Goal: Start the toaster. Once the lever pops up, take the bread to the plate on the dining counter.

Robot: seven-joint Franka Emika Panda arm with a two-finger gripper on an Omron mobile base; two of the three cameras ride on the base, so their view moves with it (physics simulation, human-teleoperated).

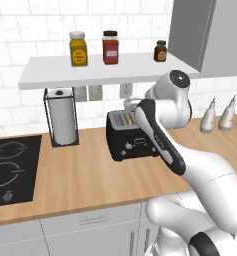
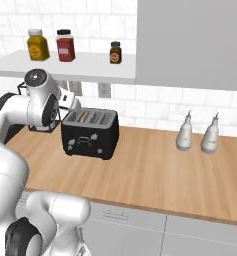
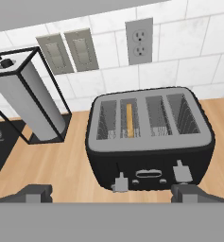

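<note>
Gripper (image 3: 111, 194) spread wide, empty, poised above toaster (image 3: 150, 142) front; bread (image 3: 129, 120) sunk in second slot from left, left lever seemingly pressed; toasting apparently under way, delivery pending; paper towel holder (image 3: 28, 101) left of toaster

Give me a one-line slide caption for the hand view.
Open gripper hovers above the black toaster, bread sitting in its second slot.
</note>
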